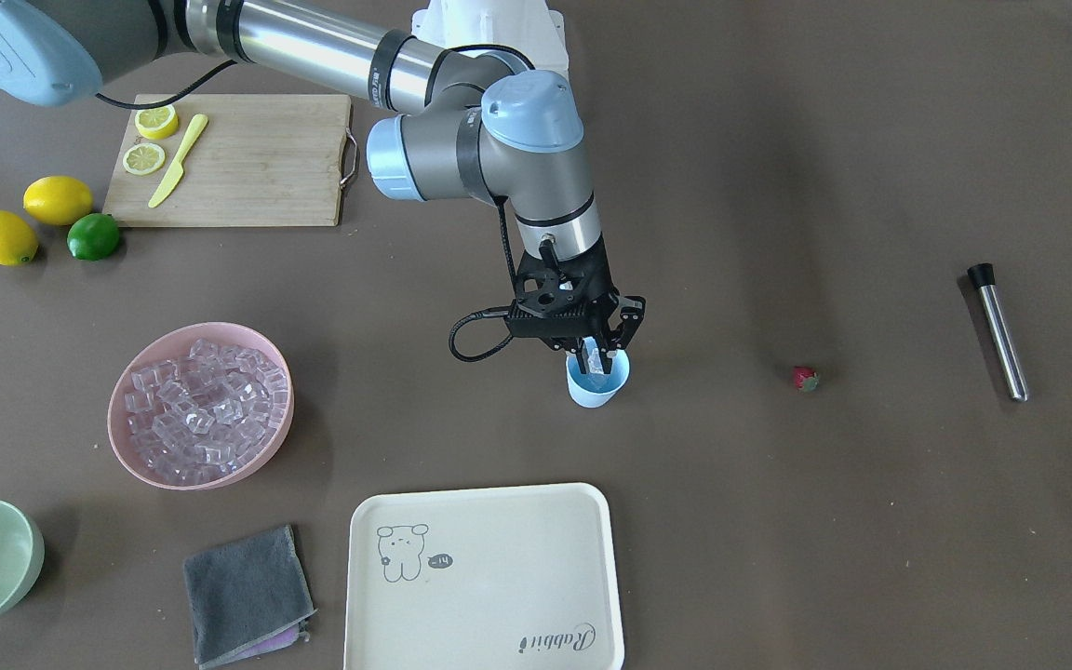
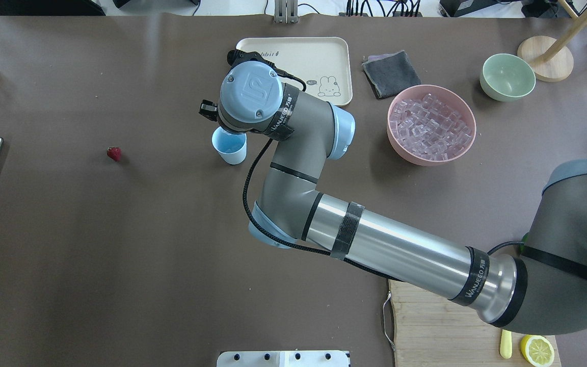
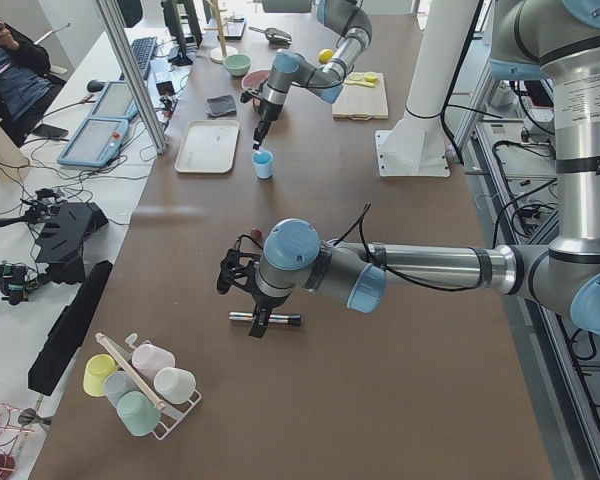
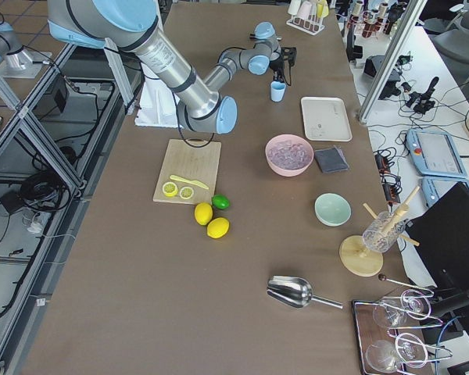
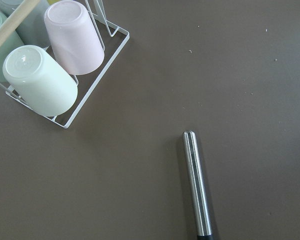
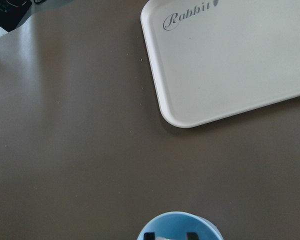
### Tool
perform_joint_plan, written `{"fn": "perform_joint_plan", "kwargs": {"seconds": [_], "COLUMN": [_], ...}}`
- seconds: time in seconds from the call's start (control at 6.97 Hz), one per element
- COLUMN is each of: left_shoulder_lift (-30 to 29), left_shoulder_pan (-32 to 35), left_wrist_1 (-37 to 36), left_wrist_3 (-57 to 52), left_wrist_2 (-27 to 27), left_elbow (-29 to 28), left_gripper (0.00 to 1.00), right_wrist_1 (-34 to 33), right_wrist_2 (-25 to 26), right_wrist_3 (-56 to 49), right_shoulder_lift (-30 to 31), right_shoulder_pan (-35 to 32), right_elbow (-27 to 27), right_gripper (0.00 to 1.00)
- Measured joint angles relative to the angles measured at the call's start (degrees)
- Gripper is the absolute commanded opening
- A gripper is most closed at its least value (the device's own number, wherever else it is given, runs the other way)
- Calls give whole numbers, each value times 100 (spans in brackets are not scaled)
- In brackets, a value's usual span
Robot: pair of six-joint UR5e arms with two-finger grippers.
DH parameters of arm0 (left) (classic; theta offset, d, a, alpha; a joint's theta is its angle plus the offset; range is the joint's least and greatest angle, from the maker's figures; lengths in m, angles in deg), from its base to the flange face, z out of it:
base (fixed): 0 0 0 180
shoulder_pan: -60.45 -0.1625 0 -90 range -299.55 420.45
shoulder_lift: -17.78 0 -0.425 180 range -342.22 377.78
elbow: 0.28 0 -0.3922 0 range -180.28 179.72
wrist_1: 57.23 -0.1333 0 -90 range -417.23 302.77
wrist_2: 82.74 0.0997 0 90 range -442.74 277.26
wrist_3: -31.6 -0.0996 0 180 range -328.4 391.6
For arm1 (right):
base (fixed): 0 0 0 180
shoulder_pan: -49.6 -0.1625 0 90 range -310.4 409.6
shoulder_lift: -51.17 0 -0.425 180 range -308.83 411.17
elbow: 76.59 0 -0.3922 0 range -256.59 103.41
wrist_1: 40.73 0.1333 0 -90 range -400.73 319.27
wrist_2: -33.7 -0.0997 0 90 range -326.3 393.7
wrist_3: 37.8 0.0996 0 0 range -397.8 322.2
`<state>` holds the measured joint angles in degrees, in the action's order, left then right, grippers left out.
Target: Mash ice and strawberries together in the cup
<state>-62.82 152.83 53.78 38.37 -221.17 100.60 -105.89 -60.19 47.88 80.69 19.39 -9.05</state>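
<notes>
Since ice has to land inside it, the small pale blue plastic cup is stood upright under the right gripper, whose fingers are pinched narrowly on what appears to be a clear ice cube at the cup's mouth. The tiny red strawberry is left on the table, well apart. Whether the left gripper, near the steel muddler, is open cannot be told.

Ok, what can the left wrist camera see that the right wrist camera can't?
Only the left wrist view shows a wire rack of upturned cups and a steel rod. Only the right wrist view shows the tray, the rim of the blue cup and the tips of the right tool at its mouth. Both show the brown table.
</notes>
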Motion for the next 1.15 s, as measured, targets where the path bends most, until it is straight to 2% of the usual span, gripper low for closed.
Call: {"fn": "perform_joint_plan", "kwargs": {"seconds": [0.29,0.43,0.57,0.72,0.86,1.0,1.15], "left_shoulder_lift": [-12,-42,-107,-222,-421,-748,-1119], "left_shoulder_pan": [-1,-11,-46,-172,-441,-882,-1488], "left_wrist_1": [-6,-14,-29,-36,-36,-37,-39], "left_wrist_3": [4,14,24,49,325,1068,1957], "left_wrist_2": [2,6,14,35,63,152,430], "left_elbow": [-1,-2,-17,-30,-34,-49,-67], "left_gripper": [99,99,99,99,99,99,99], "right_wrist_1": [-61,-414,-959,-1432,-1686,-1771,-1778], "right_wrist_2": [75,-103,-546,-1220,-2043,-2853,-3538], "right_wrist_3": [-15,-190,-551,-1063,-1921,-3034,-4259], "right_shoulder_lift": [12,56,277,890,1835,2672,3380], "right_shoulder_pan": [29,-81,-359,-834,-1567,-2443,-3304], "right_elbow": [16,175,569,1297,2137,2570,2638], "right_gripper": [100,100,100,100,100,100,100]}}
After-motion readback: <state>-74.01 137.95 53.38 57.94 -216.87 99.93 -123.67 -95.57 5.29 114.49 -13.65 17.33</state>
